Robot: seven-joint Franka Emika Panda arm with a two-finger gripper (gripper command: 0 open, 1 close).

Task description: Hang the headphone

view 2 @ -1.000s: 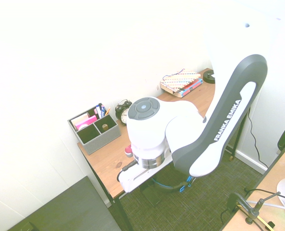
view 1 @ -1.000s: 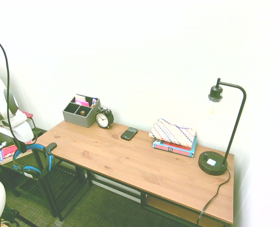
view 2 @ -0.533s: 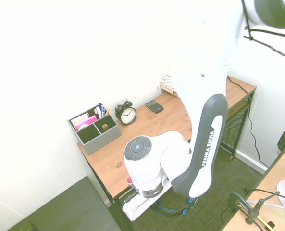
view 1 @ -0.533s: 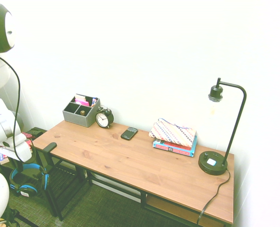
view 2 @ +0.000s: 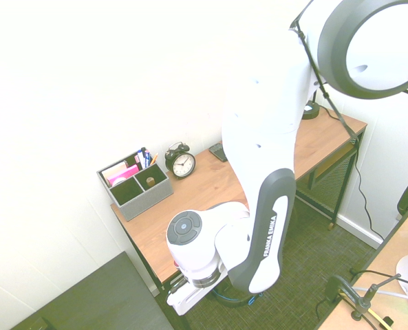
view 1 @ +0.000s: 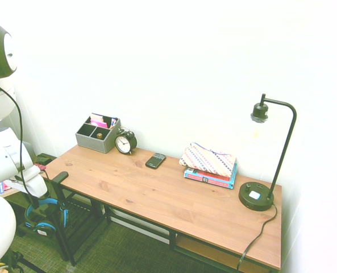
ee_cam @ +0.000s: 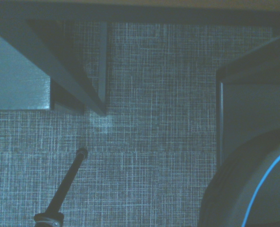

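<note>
1. Below the bench's (view 1: 157,193) left end, the fingers (view 1: 41,196) are closed tight, pointing straight down.
2. Directly under them hangs the headphone (view 1: 45,216), its blue band rising toward the fingers; whether they pinch it I cannot tell.
3. Close beneath it lies carpeted floor (ee_cam: 154,142), with a black ear cup (ee_cam: 253,189) in the wrist view.

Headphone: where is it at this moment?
In the first exterior view the headphone hangs low at the far left, beside the desk's left end and below its top, under the arm's white wrist.
</note>
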